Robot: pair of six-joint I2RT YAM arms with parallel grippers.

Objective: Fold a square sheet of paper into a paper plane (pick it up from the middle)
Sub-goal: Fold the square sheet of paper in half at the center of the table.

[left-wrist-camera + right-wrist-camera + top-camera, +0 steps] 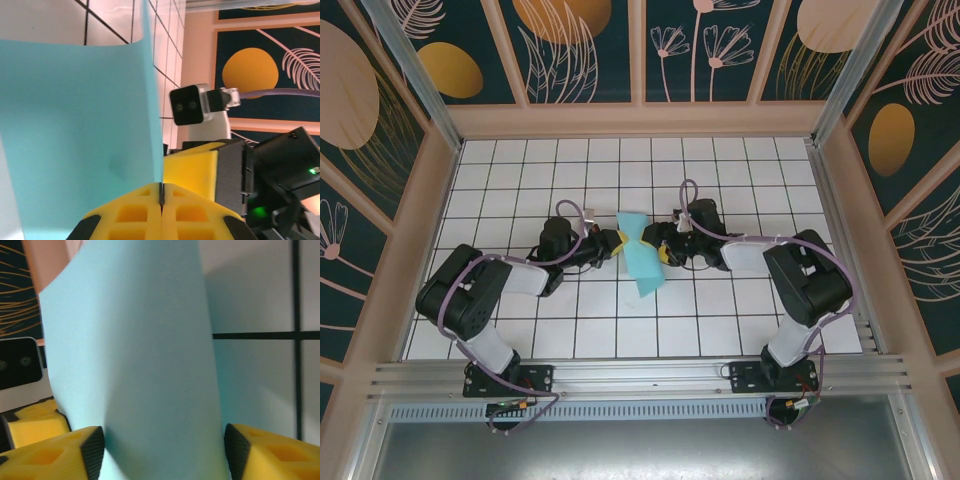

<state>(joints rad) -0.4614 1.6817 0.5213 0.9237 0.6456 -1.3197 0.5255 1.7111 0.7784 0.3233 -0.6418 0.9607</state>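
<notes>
The light-blue sheet of paper (642,258) is lifted off the white grid table at its middle and bent into a curved, pinched shape between the two grippers. My left gripper (618,243) comes in from the left. In the left wrist view its yellow fingers (150,212) are pressed together, with the paper's (80,130) edge in the seam. My right gripper (663,250) meets the sheet from the right. In the right wrist view the paper (135,365) stands between its spread fingertips (92,450), close to the lens. No folded plane shape is visible.
The white grid table (720,180) is boxed in by wooden walls with patterned panels. An aluminium rail (640,375) runs along the near edge by the arm bases. The right arm's wrist camera (189,105) sits just beyond the paper in the left wrist view.
</notes>
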